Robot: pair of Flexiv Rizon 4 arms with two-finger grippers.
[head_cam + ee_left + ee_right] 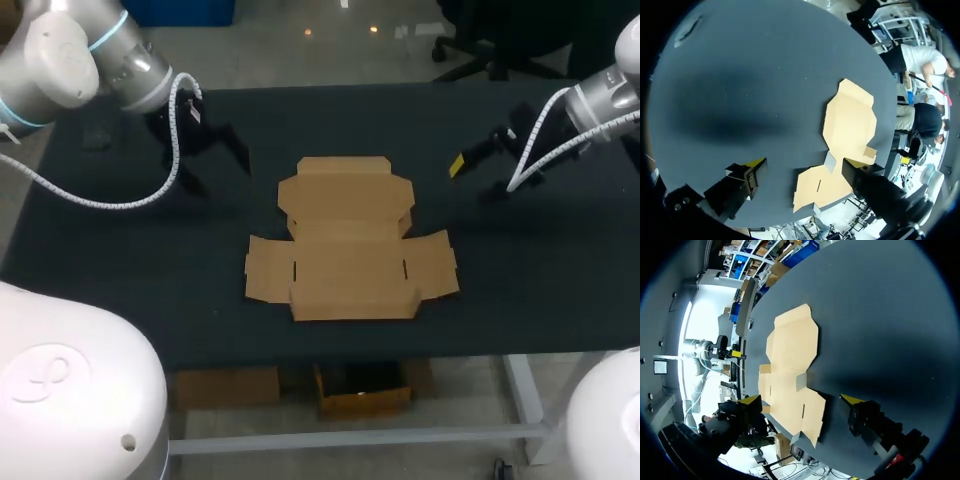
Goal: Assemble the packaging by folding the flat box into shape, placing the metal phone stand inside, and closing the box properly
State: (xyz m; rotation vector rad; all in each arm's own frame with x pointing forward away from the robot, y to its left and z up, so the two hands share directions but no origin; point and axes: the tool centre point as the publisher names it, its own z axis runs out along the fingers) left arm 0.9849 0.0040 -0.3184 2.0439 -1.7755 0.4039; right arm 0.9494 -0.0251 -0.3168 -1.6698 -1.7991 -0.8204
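One flat cardboard box (350, 250) on the black table (550, 300)

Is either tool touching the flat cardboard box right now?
No, the flat cardboard box lies unfolded mid-table, while the left tool and the right tool both sit well apart from it.

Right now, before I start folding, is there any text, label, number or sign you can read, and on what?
No text can be read.
On the flat box: plain brown cardboard, no print in any view.
On the table: black top, no text.
On the small dark thing at its far left: too dim to tell.
On the arm base: an embossed mark, no legible letters.
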